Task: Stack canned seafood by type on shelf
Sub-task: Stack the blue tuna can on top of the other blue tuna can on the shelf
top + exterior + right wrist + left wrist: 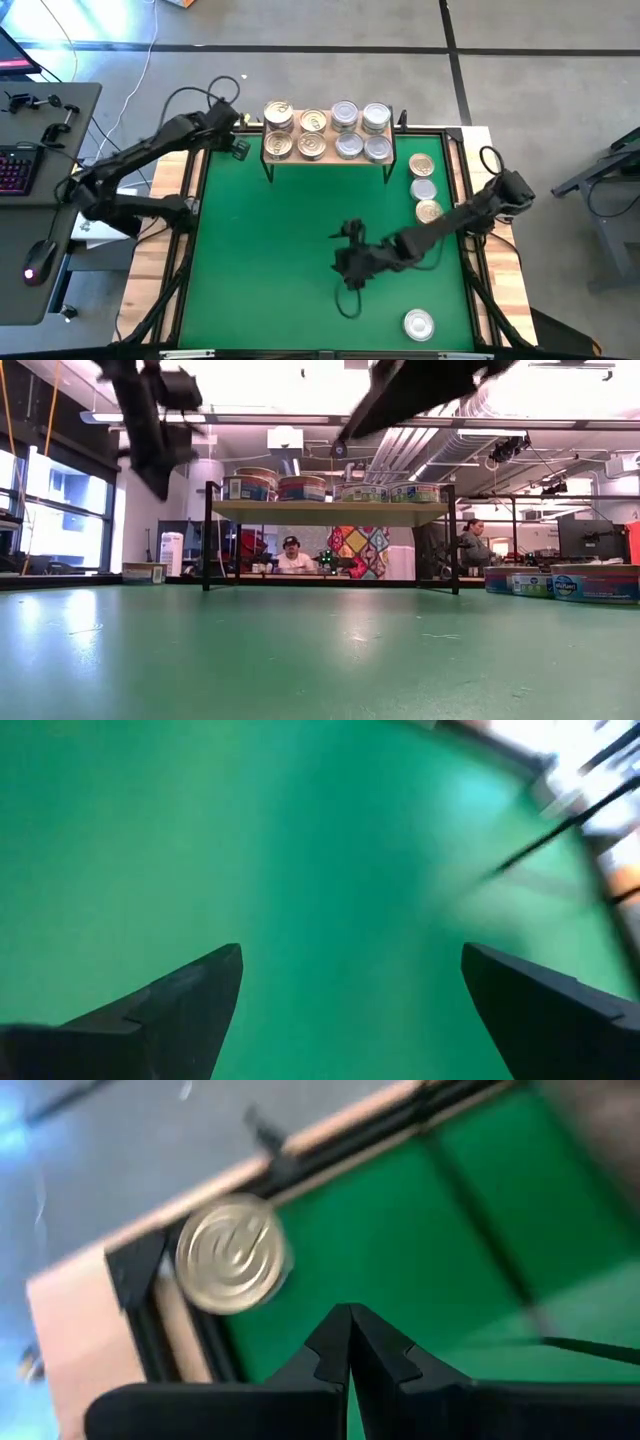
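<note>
Right gripper point(347, 262) hovers mid-desk, fingers wide, empty; left gripper point(236, 146) shut, empty. Advise squaring over the near silver tin point(418, 323) before closing.

Right gripper point(350, 1010) over bare green table point(300, 840), jaws spread wide.

We see its 2 dark fingers point(180, 1010) standing well apart, with nothing between them but green surface. Ahead of the jaws the table runs on, uninterrupted. Beyond the far finger, off to 1 side, we make out the table's edge as a blurred bright band crossed by thin dark lines, too smeared to tell what they are.
</note>
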